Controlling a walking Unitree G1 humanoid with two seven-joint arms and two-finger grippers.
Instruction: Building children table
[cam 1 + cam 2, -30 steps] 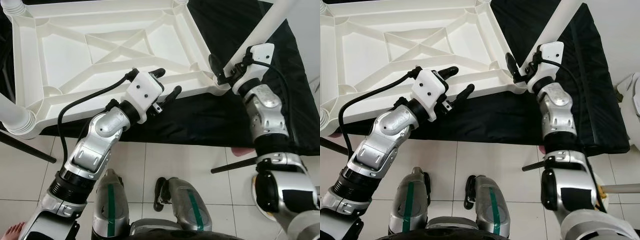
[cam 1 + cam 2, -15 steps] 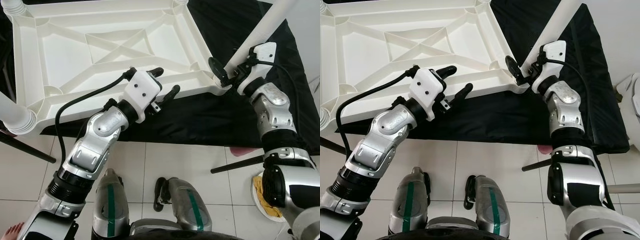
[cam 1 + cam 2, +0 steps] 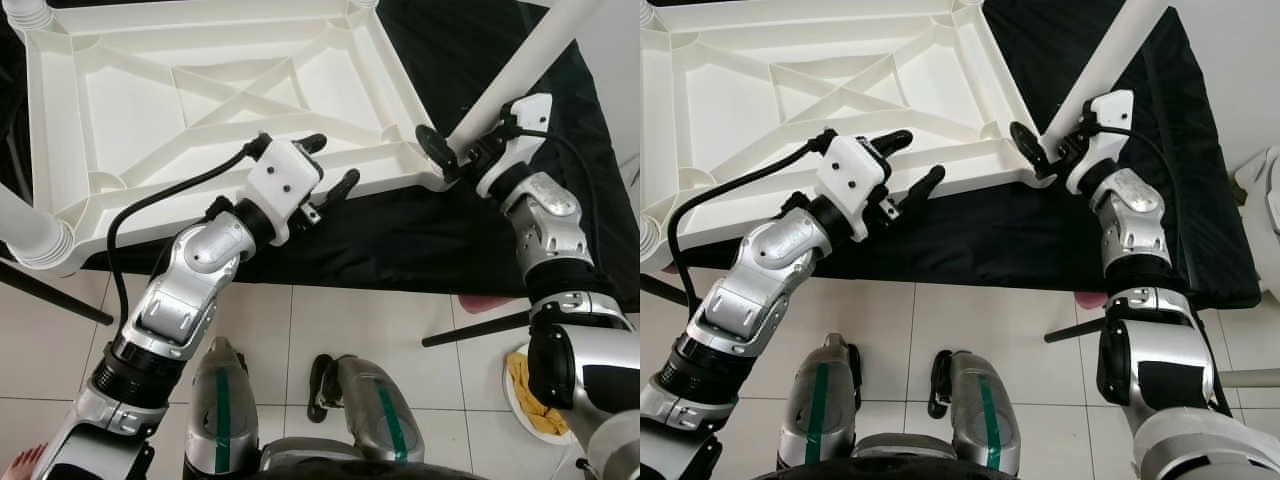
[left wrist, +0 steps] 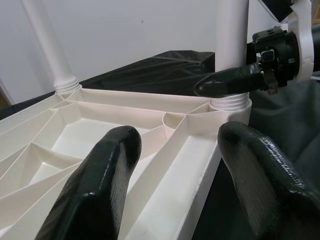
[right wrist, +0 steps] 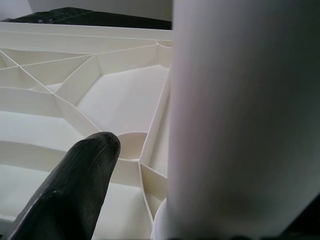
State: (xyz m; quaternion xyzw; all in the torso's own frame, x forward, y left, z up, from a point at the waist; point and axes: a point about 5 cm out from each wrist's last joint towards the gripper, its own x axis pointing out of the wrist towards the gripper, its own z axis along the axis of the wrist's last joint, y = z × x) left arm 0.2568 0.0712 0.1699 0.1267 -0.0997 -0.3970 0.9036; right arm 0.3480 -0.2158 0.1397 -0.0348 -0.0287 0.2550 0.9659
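Observation:
The white plastic table (image 3: 130, 100) lies upside down on a black cloth (image 3: 400, 235). A white table leg (image 3: 520, 70) stands tilted in the near right corner socket (image 4: 231, 102). My right gripper (image 3: 455, 152) is open around the base of this leg, one black finger (image 5: 75, 190) beside it and the other hidden behind it. My left gripper (image 3: 335, 162) is open and straddles the table's near rim (image 4: 195, 170), one finger (image 4: 100, 185) inside the frame and one (image 4: 265, 175) outside. Three more legs (image 3: 25, 225) (image 4: 50, 45) stand in the other corners.
Black rods (image 3: 50, 295) (image 3: 475, 330) lie on the tiled floor near the cloth's front edge. A white dish with a yellow cloth (image 3: 535, 390) sits at the right. My feet (image 3: 375, 405) are below. A person's bare foot (image 3: 20, 462) is at the bottom left.
My right wrist has swung to the right around the leg's base with the gripper open. The left gripper has hardly moved.

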